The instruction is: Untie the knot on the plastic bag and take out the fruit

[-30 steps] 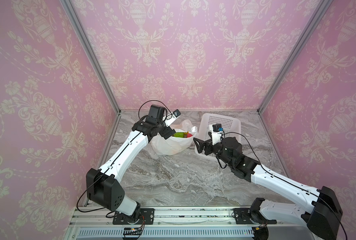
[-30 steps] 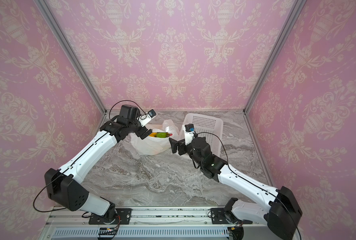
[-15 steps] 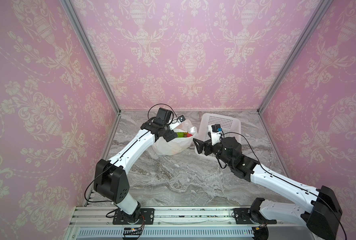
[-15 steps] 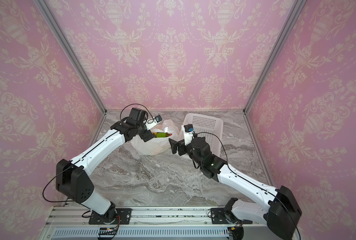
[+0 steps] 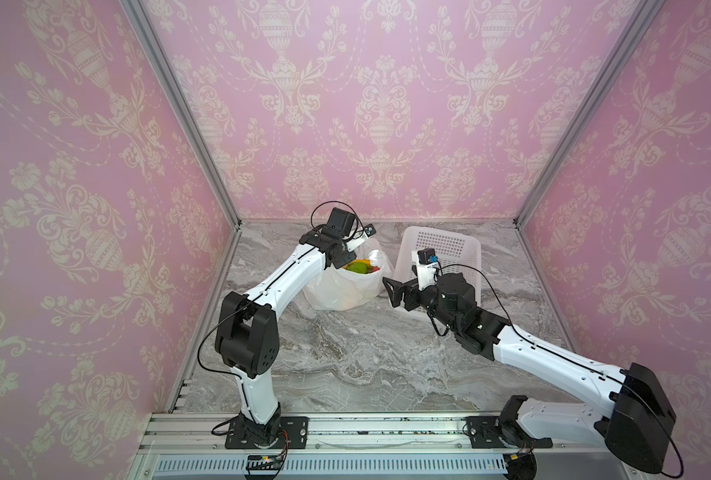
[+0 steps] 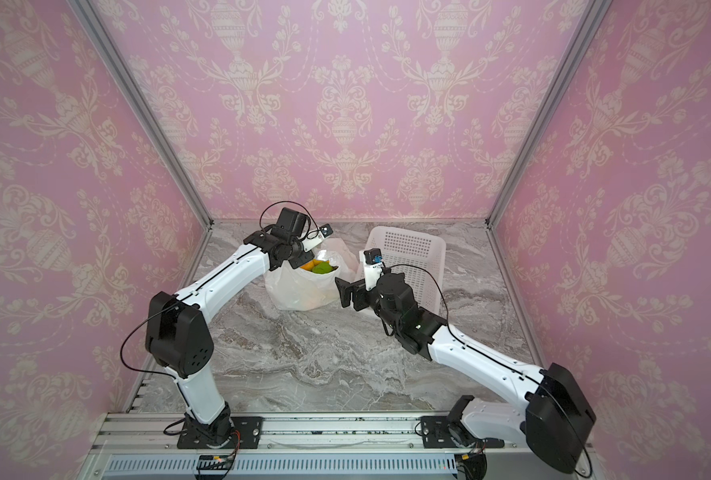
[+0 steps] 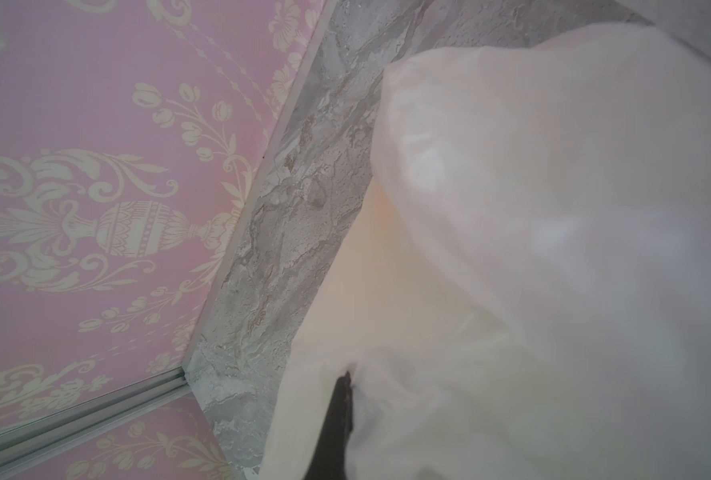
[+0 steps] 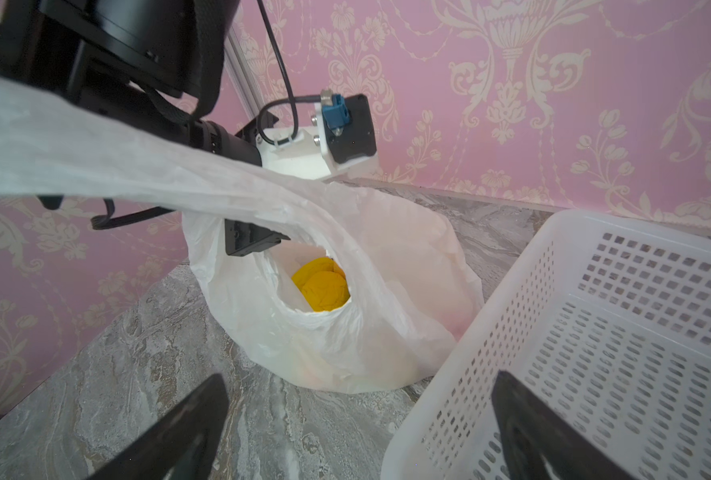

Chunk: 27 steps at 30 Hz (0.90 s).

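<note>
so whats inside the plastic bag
Through the plastic bag's open mouth, yellow fruit shows; a top view adds a green piece. Anything deeper is hidden by the cloudy film.

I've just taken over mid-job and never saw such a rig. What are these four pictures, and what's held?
Two white robot arms stand at the front of a marble table. Two pictures look down from overhead; the others come from a camera on each wrist. On the table sit a plastic bag, mouth open with fruit showing, and a white basket beside it. The left arm reaches to the bag's mouth; its jaws are shut, apparently pinching the film. The right arm hovers nearby, jaws open, holding nothing.
</note>
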Motion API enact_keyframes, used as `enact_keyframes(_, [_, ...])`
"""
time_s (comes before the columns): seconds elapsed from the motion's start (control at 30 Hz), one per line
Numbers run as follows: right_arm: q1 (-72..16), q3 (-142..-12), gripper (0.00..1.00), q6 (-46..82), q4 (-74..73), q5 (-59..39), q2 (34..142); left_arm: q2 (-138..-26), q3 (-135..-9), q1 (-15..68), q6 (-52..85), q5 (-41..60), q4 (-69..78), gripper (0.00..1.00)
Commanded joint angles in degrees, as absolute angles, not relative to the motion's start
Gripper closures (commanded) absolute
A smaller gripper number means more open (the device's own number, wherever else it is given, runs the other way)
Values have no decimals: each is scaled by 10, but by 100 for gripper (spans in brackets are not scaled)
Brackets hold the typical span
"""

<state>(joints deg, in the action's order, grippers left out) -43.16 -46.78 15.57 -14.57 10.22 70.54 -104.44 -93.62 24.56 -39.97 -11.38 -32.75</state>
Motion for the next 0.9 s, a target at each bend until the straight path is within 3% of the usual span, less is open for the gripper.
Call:
enact_keyframes(0.0, [-435, -491, 0, 177, -163, 103, 722, -1020, -960, 247, -390, -169, -324, 100])
enact_keyframes(0.2, [-437, -508, 0, 204, -169, 95, 759, -964, -982, 246, -402, -302, -277, 100])
enact_keyframes(0.3, [-441, -518, 0, 221, -170, 94, 781, -920, -973, 247, -381, -314, -271, 100])
enact_keyframes(0.57, [-448, -534, 0, 259, -175, 113, 827, -798, -841, 313, -275, -252, -277, 100])
enact_keyframes(0.87, [-453, -505, 0, 203, -212, 118, 810, -787, -746, 315, -155, -142, -325, 100])
